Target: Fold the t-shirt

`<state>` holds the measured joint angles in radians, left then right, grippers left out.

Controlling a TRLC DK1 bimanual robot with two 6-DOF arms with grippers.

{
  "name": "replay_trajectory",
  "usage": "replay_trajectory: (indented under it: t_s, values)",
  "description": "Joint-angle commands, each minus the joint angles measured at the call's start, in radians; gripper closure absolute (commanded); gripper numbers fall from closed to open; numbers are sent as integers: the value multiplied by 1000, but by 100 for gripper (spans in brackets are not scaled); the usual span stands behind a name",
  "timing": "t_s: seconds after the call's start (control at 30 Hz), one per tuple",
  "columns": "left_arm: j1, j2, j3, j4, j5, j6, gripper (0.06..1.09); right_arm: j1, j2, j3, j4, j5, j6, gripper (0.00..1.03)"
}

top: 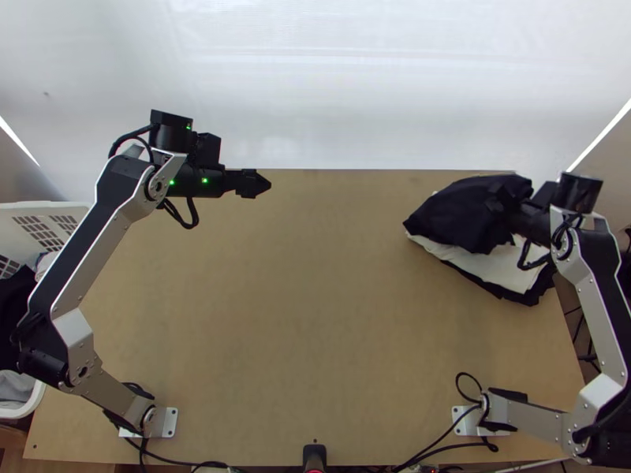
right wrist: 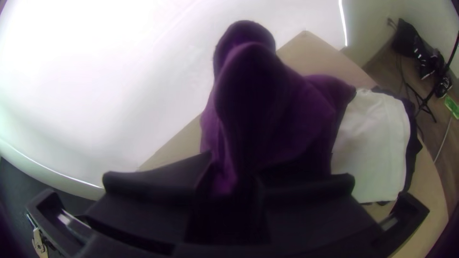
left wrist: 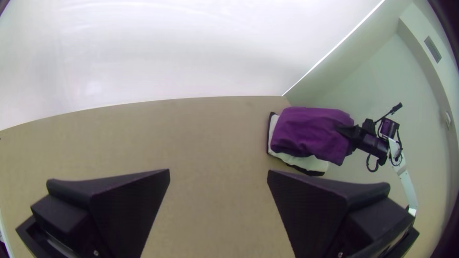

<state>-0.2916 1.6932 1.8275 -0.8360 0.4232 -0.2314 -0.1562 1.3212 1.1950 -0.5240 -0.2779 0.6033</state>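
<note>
White basket (top: 39, 208) w/ clothes, L edge of surface (top: 315, 331). L pincer (top: 255, 184) over surface's far L part, fingers well apart. Far R corner: dark tee (top: 461, 213), partly bunched, atop white cloth (top: 497, 264) & dark cloth (top: 522, 297); R pincer (top: 498, 199) clamped on a gathered bit of tee.

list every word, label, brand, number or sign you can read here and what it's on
No text can be read in any view.
Green item by the table: pale marks, too blurred to read.
Black shoes: white marks, too small to tell if they are lettering.
Purple cloth and white cloth: no print made out.
</note>
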Motion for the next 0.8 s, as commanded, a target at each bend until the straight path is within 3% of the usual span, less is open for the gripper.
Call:
replay_trajectory:
  t_s: [0.0,0.33,0.4,0.5,0.67,0.77]
  values:
    - [6,-13,-4,-2,0,3,10,-115,26,-81,38,-18,-51,100]
    - [31,-52,-36,-5,5,17,10,-244,107,-124,173,-7,-88,100]
    - [39,-63,-47,-6,5,21,10,-261,118,-123,193,11,-88,88]
    - [46,-81,-66,-6,6,32,10,-276,119,-121,196,29,-91,57]
    - [62,-109,-97,-8,8,41,10,-299,93,-118,196,121,-92,16]
    - [74,-125,-112,-6,12,46,10,-329,67,-117,194,198,-92,4]
